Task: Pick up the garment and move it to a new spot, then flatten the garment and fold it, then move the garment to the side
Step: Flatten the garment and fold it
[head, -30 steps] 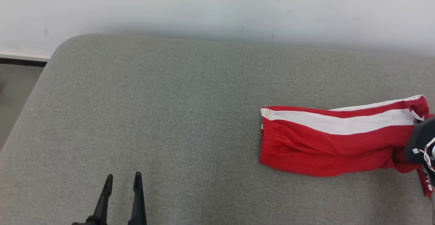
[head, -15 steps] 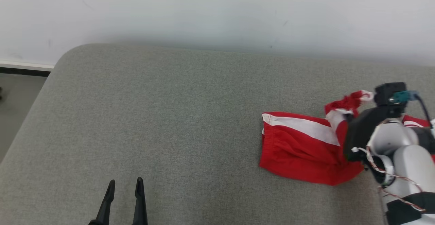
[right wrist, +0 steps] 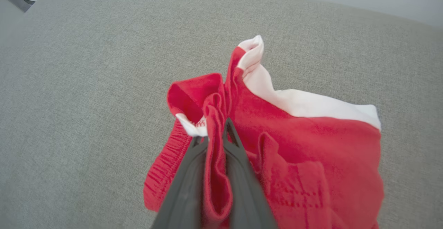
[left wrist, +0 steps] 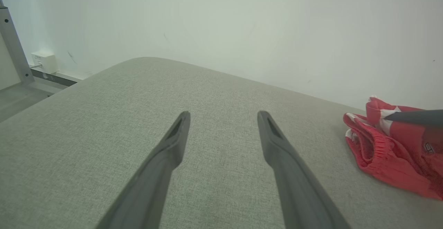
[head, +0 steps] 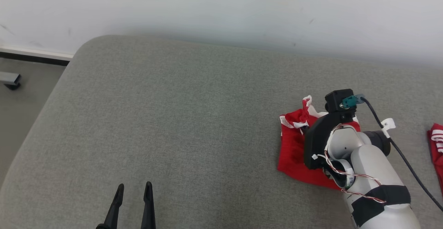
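Your right gripper has its two dark fingers pressed together on a bunched ridge of the red garment. The fold of cloth runs up between them and spills past their tips.

The garment, red with a broad white band and a gathered waistband, lies crumpled on the grey cushion. It sits on the cushion's right half, well away from the cushion's rounded corner. At the pinch the cloth is drawn up off the cushion, and a white-edged tip stands highest. The rest of the garment rests flat on the cushion, partly under the pale forearm of your right arm.

Your left gripper is over the cushion's near edge on its left half — fingers spread wide, nothing between them, well apart from the garment. Its fingertips do not touch the cushion.

A black cable leaves a teal plug on the right wrist and trails across the cushion's right part. Farther along the cushion's right side lies a second scrap of red-and-white striped cloth, apart from the garment. The cushion's far edge meets a white wall. Grey floor shows beyond the cushion's rounded corner.
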### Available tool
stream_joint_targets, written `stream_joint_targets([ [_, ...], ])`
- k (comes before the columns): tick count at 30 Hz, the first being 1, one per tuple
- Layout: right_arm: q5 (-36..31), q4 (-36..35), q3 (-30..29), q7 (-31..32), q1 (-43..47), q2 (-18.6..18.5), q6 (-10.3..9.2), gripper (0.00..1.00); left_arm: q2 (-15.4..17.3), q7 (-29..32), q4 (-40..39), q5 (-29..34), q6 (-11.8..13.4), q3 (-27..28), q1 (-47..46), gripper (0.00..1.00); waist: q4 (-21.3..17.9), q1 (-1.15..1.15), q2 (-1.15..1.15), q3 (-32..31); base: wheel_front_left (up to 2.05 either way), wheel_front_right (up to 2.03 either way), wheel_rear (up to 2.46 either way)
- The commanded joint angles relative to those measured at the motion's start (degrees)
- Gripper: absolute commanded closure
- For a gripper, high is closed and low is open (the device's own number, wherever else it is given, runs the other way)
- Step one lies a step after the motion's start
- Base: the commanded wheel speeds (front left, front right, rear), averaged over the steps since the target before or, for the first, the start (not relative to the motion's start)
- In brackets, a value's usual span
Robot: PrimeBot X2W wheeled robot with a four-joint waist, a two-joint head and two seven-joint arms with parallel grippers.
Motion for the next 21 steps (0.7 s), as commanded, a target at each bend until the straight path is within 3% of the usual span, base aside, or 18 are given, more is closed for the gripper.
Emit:
stream_joint_targets([
  [1,0.3,0.8,0.3,-0.5,-0.5,0.3,-0.15,1.00,0.0,-0.1,0.0,-0.1,0.1,-0.1,-0.5,0.00,0.8,0.00,0.00,0.5,0.00,0.00,0.00],
  [6,0.9,4.6,1.6,-1.7,-2.5,0.9,-0.15,1.00,0.0,-0.1,0.0,-0.4,0.3,-0.5,-0.6,0.00,1.8,0.00,0.00,1.0,0.00,0.00,0.00],
  [7,1.1,5.3,1.9,-1.9,-2.9,1.0,-0.15,0.80,0.0,-0.1,0.0,-0.5,0.3,-0.5,-0.7,0.00,1.8,0.00,0.00,1.1,0.00,0.00,0.00],
  [8,1.6,5.5,2.0,-2.5,-3.3,1.1,-0.15,0.04,0.0,-0.1,0.0,-0.6,0.4,-0.5,-0.8,0.00,1.9,0.00,0.00,1.3,0.00,0.00,0.00],
  [9,2.2,5.7,1.9,-3.2,-3.8,1.1,-0.15,0.00,0.0,-0.1,-0.1,-0.6,0.3,-0.5,-1.0,0.00,1.9,0.00,0.00,1.4,0.00,0.00,0.00],
  [16,13.2,3.0,3.6,-6.8,-5.4,1.2,-0.15,0.00,0.0,-0.1,0.3,-0.4,0.4,0.5,-1.2,0.00,0.7,0.00,0.00,0.5,0.00,0.00,0.00],
  [21,14.2,-0.8,0.3,-10.4,-4.5,-0.3,-0.15,0.00,0.0,-0.1,0.2,0.2,0.1,1.1,-0.4,0.00,-0.7,0.00,0.00,-0.9,0.00,0.00,0.00],
])
